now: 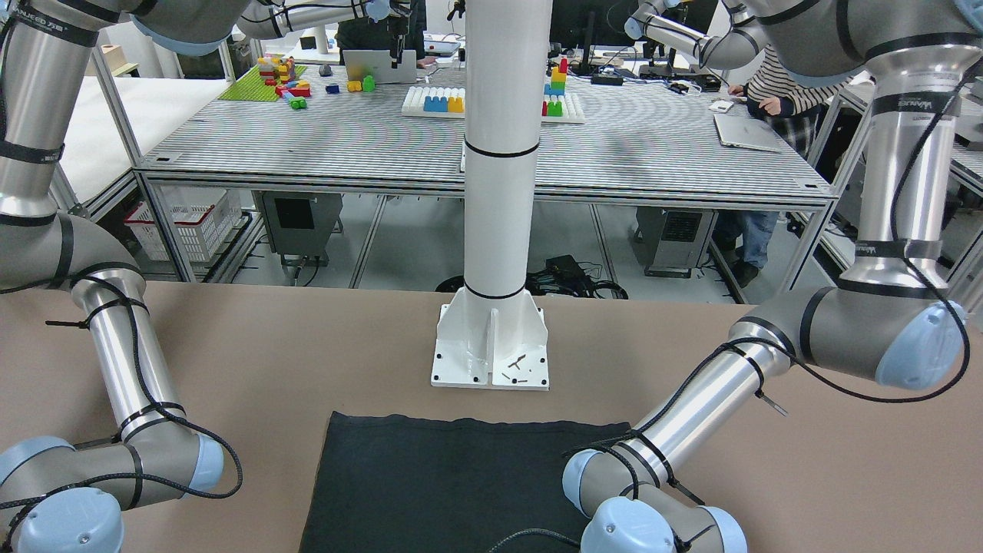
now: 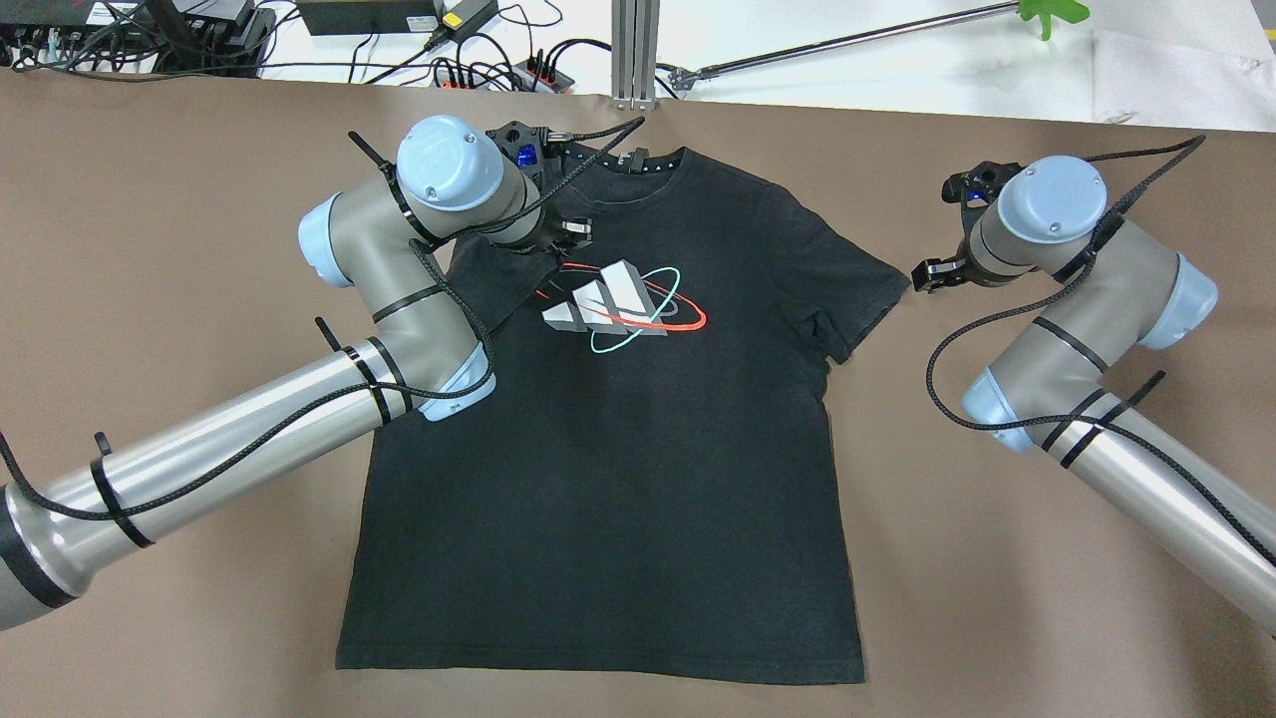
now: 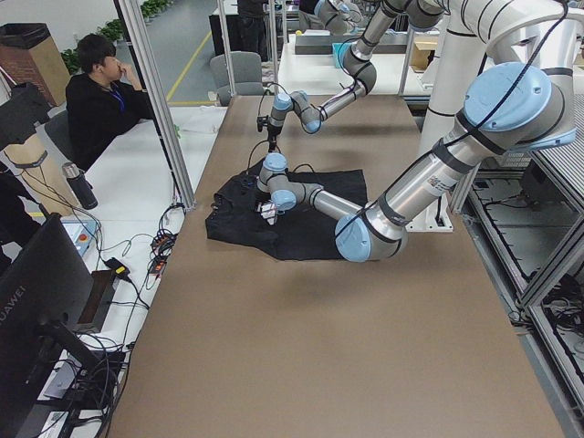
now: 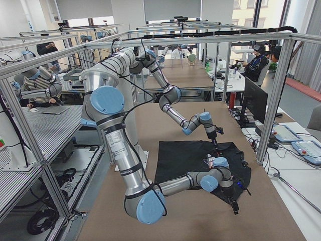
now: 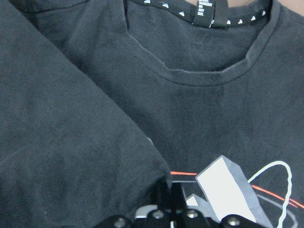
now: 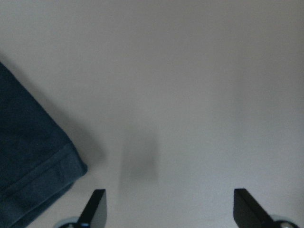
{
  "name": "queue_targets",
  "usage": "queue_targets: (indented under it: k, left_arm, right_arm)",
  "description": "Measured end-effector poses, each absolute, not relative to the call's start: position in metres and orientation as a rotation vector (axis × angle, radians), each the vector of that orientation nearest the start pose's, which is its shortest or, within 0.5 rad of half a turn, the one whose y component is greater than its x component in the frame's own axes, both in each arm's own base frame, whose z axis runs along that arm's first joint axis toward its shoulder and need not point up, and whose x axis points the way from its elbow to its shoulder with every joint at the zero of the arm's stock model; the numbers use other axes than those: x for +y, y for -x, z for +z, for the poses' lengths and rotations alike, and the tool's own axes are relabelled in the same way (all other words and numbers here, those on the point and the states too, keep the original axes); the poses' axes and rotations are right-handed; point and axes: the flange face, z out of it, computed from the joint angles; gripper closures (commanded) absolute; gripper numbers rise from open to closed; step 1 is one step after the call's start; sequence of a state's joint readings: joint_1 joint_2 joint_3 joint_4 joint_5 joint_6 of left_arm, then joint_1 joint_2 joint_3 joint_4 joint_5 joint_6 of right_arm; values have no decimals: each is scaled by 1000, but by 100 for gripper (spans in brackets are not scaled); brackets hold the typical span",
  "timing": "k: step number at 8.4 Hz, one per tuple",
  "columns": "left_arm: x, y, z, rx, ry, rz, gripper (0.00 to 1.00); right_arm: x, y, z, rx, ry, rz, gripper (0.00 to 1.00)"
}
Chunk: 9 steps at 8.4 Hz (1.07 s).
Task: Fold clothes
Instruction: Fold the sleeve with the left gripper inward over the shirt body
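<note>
Overhead view: the black T-shirt [image 2: 608, 479] lies flat, print up, in the middle of the surface [image 2: 179, 249]. Bare brown margin shows on every side, broadest to left and right. The sleeve on the robot's left is folded inward across the chest. The other sleeve [image 2: 857, 289] lies spread. The left claw [image 2: 566, 239] holds the folded sleeve's edge up above the shirt, beside the print [image 2: 618, 299]. The right claw [image 2: 932, 274] stands just off the spread sleeve's hem, over bare surface.

Left wrist view: the claw is closed tight, fingers together, pinching the edge of the folded sleeve. The collar [image 5: 204, 73] lies flat ahead.

Right wrist view: the fingertips [image 6: 95, 209] are set wide apart with nothing between them. The sleeve hem at lower left is clear of both.

Front view: the bottom hem runs straight, near the white column base [image 1: 491, 346] but apart from it.
</note>
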State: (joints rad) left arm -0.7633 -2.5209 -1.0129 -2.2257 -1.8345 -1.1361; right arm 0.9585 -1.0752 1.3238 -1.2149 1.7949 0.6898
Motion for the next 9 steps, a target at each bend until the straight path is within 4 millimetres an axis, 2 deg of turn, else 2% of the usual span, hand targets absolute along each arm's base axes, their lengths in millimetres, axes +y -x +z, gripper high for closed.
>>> queue_targets:
  k: [3,6,9]
  left_arm:
    - [-663,-528,211,1011,-399,-171,5]
    - [-664,-527,209,1016,-398,-177,5]
    - [-664,-526,209,1016,-398,-176,5]
  right_arm:
    - [-652,328,463,-558,-363,12,10]
    - [-645,353,471,-657,-376,134,16]
    - [-641,365,467,-701,-373,184,46]
